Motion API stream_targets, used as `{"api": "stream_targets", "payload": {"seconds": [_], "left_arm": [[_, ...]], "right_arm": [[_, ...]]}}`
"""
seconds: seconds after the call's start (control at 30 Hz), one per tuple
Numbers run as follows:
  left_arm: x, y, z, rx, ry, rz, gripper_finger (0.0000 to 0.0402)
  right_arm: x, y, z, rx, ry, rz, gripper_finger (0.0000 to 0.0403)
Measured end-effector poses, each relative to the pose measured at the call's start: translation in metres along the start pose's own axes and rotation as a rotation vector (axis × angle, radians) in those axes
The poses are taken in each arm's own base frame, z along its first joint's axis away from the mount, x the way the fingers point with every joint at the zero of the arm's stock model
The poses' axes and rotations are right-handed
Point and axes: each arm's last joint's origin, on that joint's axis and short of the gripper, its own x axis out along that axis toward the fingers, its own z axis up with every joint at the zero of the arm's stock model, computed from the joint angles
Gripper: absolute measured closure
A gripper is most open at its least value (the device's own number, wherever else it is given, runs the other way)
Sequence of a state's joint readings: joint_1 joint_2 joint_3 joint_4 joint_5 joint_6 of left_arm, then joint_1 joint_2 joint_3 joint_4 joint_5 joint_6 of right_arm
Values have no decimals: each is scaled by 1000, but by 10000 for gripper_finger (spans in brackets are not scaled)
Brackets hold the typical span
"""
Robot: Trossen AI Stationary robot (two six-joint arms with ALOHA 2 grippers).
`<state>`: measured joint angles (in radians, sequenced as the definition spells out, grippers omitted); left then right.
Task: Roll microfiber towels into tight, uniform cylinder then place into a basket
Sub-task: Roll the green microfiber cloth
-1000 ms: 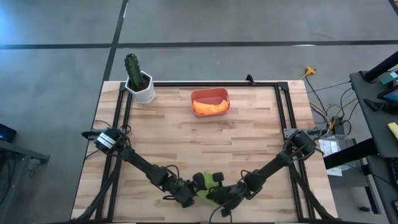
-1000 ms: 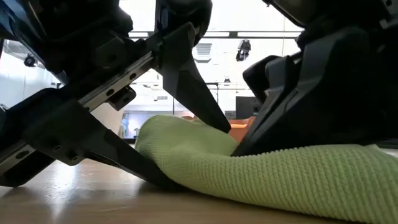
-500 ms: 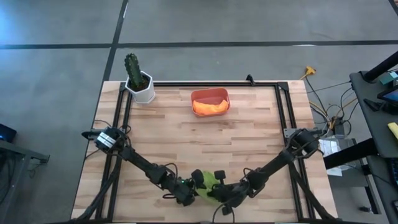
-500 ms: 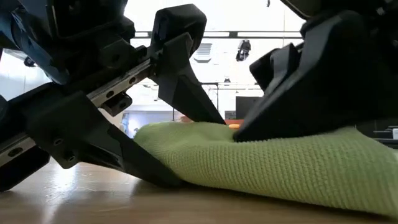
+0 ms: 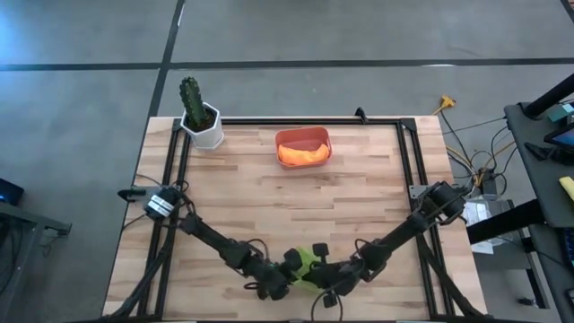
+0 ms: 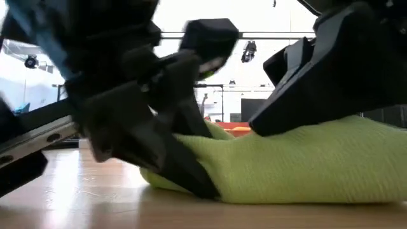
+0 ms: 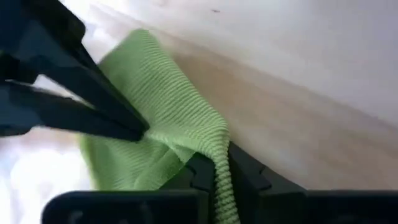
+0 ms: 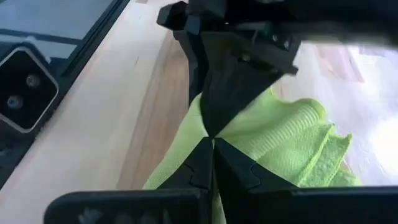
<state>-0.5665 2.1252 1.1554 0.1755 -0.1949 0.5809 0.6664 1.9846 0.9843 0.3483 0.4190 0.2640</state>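
One orange towel (image 5: 302, 154) is sitting in the basket (image 5: 303, 136) already; both grippers, left gripper (image 5: 289, 280) and right gripper (image 5: 316, 280), are pinching the green towel (image 5: 305, 262), not yet rolled.

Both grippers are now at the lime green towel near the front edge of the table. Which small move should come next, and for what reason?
Probably start rolling: the left gripper and the right gripper are each shut on a fold of the lime green microfiber towel, which lies bunched, not yet a cylinder. The bright orange towel already lies in the salmon-red plastic tub.
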Motion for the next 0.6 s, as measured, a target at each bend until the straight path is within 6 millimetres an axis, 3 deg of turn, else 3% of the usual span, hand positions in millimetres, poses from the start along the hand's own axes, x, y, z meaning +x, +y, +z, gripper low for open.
{"api": "stream_targets", "payload": {"seconds": [0.13, 0.27, 0.43, 0.6], "left_arm": [[0, 27, 7, -188, -30, -198, 398], [0, 51, 1, -380, -114, -395, 399], [6, 80, -23, -649, -199, -600, 400], [7, 100, -41, -802, -198, -595, 400]], "right_arm": [[-3, 7, 0, -109, -4, 23, 394], [-13, 19, 7, -227, -22, 51, 375], [-32, 33, 12, -297, 33, 55, 318], [-45, 51, 13, -406, 43, 31, 249]]}}
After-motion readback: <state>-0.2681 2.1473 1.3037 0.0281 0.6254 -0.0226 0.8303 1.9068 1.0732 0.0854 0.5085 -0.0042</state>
